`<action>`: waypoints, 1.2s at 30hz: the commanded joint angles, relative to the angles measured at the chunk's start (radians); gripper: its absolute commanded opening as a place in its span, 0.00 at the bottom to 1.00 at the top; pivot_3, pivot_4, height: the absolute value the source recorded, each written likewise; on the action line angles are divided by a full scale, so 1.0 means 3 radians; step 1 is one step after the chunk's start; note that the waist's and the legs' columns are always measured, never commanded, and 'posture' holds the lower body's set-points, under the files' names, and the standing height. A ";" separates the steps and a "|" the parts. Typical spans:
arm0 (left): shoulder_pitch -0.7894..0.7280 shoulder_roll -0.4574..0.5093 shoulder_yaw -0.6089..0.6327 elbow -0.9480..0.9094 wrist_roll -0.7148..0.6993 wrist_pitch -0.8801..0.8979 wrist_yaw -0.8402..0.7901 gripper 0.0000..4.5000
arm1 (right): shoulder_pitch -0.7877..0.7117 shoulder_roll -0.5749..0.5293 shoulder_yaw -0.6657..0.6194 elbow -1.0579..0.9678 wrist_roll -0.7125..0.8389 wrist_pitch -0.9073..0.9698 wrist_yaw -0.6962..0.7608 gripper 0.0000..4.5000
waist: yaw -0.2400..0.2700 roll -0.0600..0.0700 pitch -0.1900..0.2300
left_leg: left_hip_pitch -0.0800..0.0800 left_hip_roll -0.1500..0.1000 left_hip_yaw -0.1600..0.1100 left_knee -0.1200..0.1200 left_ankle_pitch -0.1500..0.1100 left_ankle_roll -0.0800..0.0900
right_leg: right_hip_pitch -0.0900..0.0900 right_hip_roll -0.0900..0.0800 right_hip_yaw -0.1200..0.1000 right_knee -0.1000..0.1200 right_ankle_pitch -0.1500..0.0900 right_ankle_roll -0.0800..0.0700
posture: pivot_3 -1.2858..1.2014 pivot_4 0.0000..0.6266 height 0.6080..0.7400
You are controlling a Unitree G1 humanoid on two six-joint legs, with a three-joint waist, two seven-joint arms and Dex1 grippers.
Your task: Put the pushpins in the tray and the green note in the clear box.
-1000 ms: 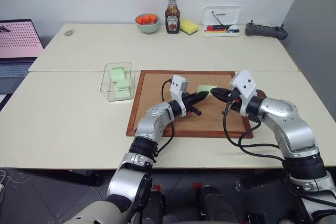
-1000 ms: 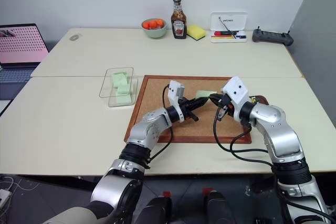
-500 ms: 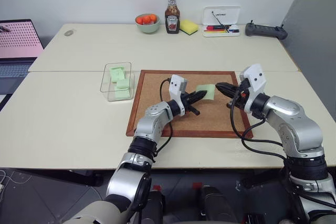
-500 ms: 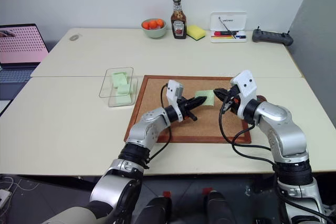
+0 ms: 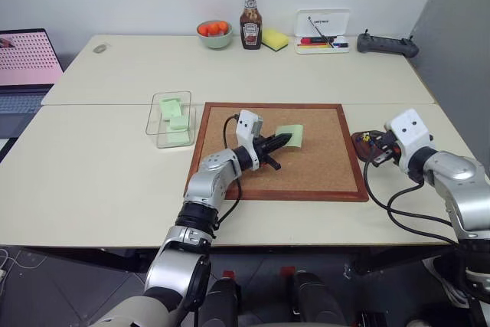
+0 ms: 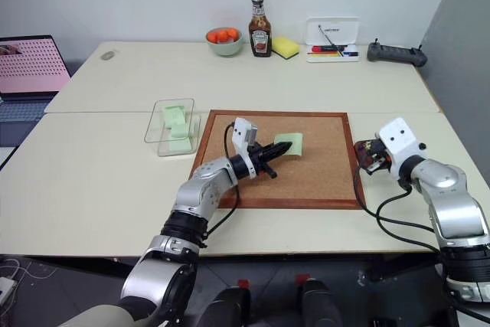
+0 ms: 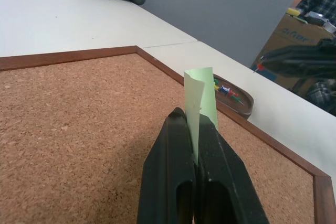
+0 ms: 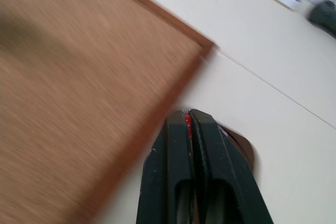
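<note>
pale green note, brown tray

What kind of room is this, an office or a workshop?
Probably an office or lab set up for desk chores: pale tables pushed together, a corkboard, an open laptop and a white pen tray. The ketchup bottle and fruit bowl look like props.

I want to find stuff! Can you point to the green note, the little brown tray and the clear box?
green note point(image 5: 291, 135), left eye view, middle of the paper.
tray point(image 7: 239, 99), left wrist view, its far rim.
clear box point(image 5: 158, 100), left eye view, far wall.
</note>
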 commanded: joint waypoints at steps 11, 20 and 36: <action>0.0030 0.0040 -0.0101 -0.0247 0.0017 -0.0007 -0.0010 0.00 | -0.0248 0.0015 0.0163 0.0849 -0.0419 -0.0598 -0.0098 0.33 | 0.0005 0.0000 0.0000 | -0.0001 -0.0001 0.0000 0.0001 0.0000 0.0000 | 0.0000 0.0000 0.0001 0.0000 0.0000 0.0000 | 0.52 0.24 1.00; 0.0025 0.0087 -0.0094 -0.0266 0.0012 -0.0005 0.0000 0.00 | -0.0302 0.0060 0.0091 0.0837 -0.0389 -0.0597 -0.0102 0.72 | 0.0005 0.0000 0.0000 | -0.0001 -0.0001 0.0000 0.0002 0.0000 0.0000 | 0.0001 0.0000 0.0001 0.0000 0.0001 0.0001 | 0.52 0.24 1.00; -0.0235 0.1183 0.0269 -0.0827 0.0415 0.0141 0.0625 0.00 | -0.0603 0.0327 0.0114 -0.0557 0.0785 -0.0004 0.0856 0.99 | -0.0027 -0.0001 0.0002 | 0.0002 0.0002 -0.0003 0.0001 0.0000 0.0000 | 0.0003 0.0002 0.0000 0.0001 0.0001 0.0001 | 0.52 0.24 1.00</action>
